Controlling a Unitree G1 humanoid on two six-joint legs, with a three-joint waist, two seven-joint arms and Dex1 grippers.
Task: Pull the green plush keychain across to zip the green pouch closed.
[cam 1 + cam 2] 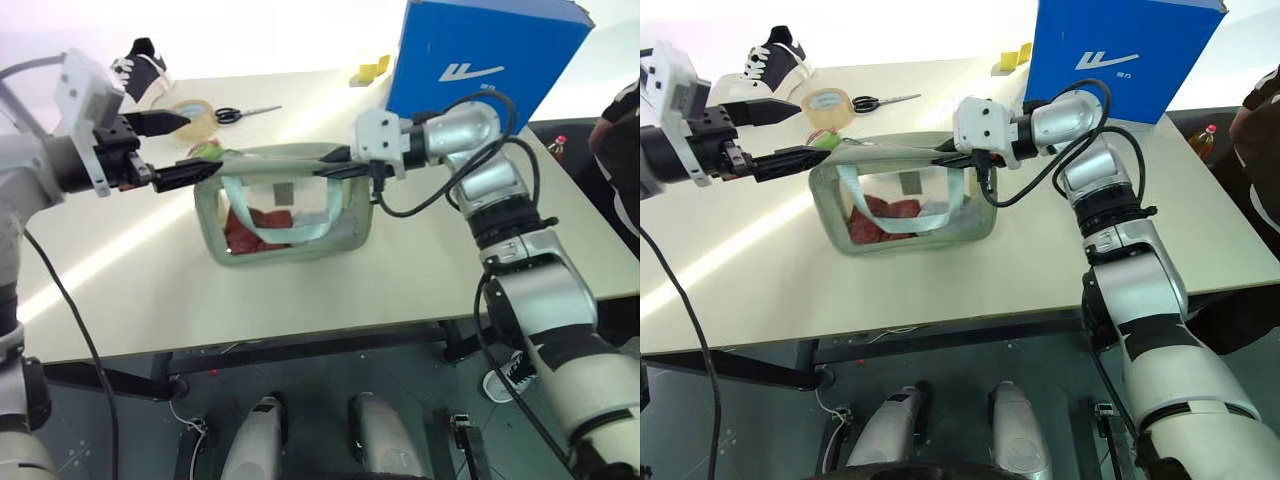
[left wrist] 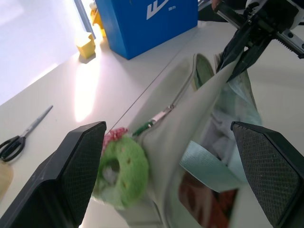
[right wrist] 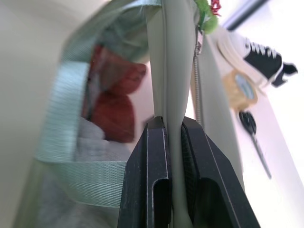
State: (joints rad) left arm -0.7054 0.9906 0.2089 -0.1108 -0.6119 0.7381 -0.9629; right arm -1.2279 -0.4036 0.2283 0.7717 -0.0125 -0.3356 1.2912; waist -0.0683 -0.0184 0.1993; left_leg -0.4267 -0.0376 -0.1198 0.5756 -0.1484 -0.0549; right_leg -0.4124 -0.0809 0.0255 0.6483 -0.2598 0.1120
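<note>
While the green plush keychain (image 2: 121,173) sits at the end of the green pouch (image 1: 285,215) nearest my left gripper (image 1: 172,150), it lies between that gripper's two fingers, close beside one finger (image 2: 71,173) and well apart from the other. My left fingers stand spread wide and grip nothing; the fuzzy ball is not clamped. In the head views the ball peeks out just past my lower left fingertip, at the pouch's top left corner.

The pouch lies on the pale table (image 1: 130,260) with its long axis running from my left gripper across to my right gripper (image 1: 340,165), and its top fabric runs the same way. The keychain hangs off the zipper pull at the left end of that line, and the zipper track (image 3: 196,80) leads away from it toward my right gripper.

My right fingers (image 3: 149,180) are pinched shut on a fold of the pouch's top fabric at the far end from the keychain, holding that edge up. A pale strap (image 1: 250,215) and red contents (image 1: 255,225) show through the clear side.

Beyond the pouch lie a yellow tape roll (image 1: 195,115), scissors (image 1: 240,113) and a sneaker (image 1: 140,65); a big blue box (image 1: 480,60) stands behind my right arm.
</note>
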